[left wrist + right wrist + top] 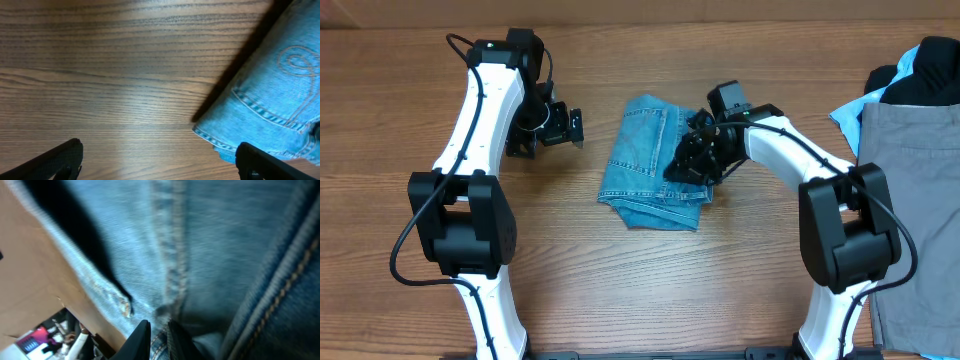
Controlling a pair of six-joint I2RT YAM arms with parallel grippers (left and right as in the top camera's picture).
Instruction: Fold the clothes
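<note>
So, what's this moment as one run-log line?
left jaws: open, clear of jeans | right jaws: closed on jeans | jeans: partly folded on table

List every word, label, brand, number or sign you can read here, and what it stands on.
No text can be read anywhere.
On the jeans, the back pocket stitching is a swirl, not lettering.
The colourful clutter in the right wrist view's lower-left corner is too blurred to read.

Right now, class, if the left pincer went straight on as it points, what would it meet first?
Likely the bare table; the left pincer aims beside the jeans, though depth is unclear.
</note>
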